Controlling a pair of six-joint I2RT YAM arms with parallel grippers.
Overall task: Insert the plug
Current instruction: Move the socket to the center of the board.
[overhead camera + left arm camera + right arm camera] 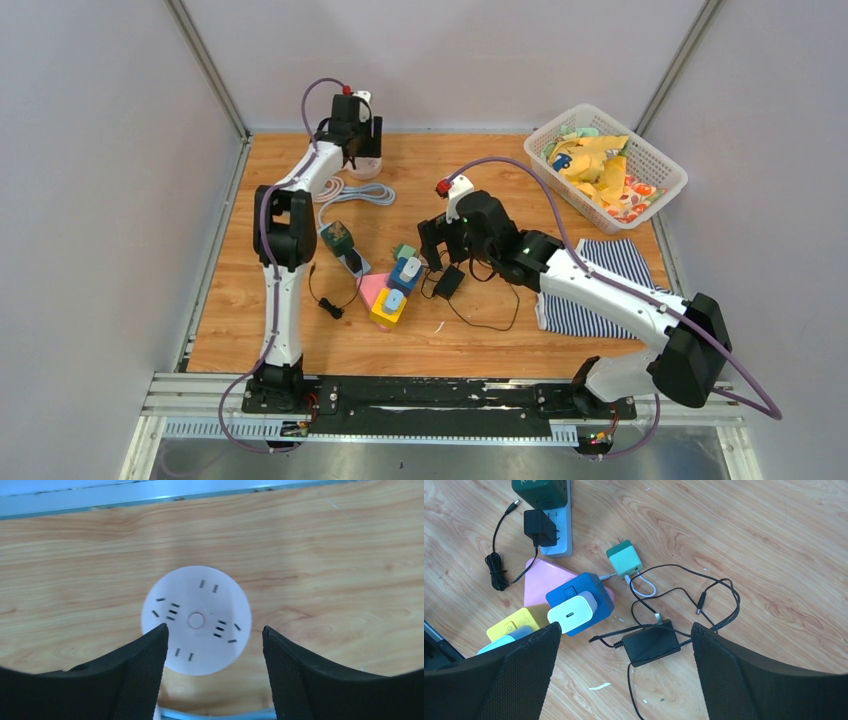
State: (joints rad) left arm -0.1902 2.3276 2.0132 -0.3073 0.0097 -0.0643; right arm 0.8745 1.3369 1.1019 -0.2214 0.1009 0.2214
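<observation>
Far beyond the blue cube (596, 587), left pincer (214, 627) is standing parted above round white socket (196, 619); just right of that cube, right pincer (625, 626) is hanging wide over black adapter (651, 642). Probably light, rigid, slick; best taken by its narrow sides.

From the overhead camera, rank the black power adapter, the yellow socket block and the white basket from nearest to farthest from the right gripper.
1. black power adapter: just in front of the right gripper, toward the near edge.
2. yellow socket block: to the gripper's left, closer to the arm bases.
3. white basket: far right corner.
</observation>
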